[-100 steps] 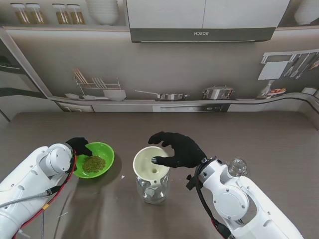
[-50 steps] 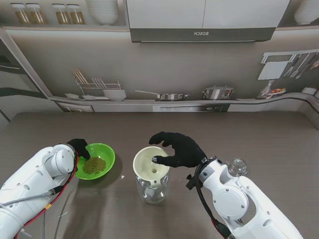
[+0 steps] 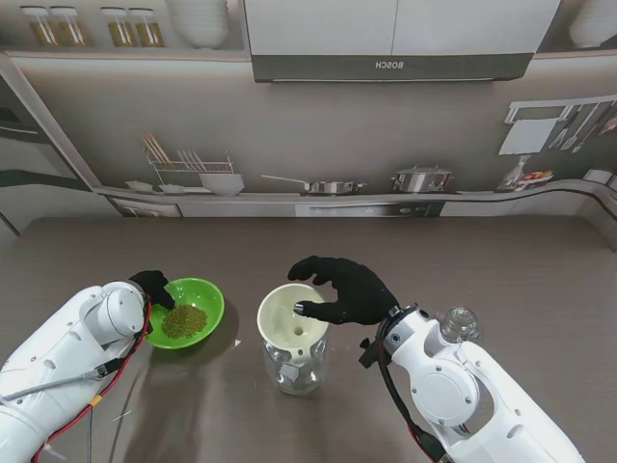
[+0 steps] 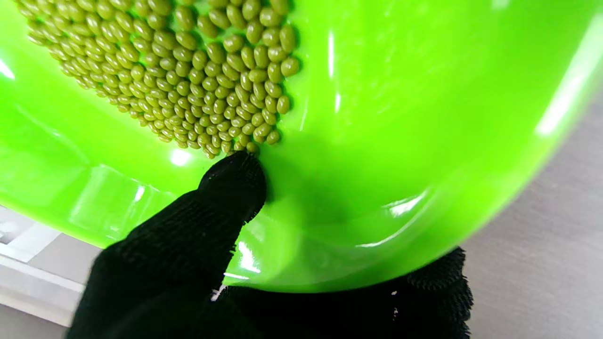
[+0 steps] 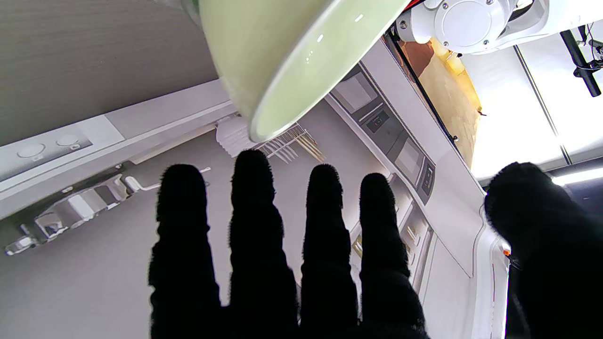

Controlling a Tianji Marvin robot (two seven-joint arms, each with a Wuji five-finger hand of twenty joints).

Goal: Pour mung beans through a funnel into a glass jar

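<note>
Left hand pinches bowl rim (fingers underneath hidden) — right hand spread.

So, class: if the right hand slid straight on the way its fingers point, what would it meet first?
Probably the funnel rim: the right hand already hovers open beside it, fingers reaching over its edge. Depth is unclear, so it might pass just above.

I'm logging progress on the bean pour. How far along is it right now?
Done: the funnel sits in the glass jar, with the right robot hand open beside its rim. In hand: the left robot hand grips the green bowl, thumb inside its wall, with the mung beans in it. Left: carrying the bowl to the funnel and pouring; no beans show in the funnel yet.
</note>
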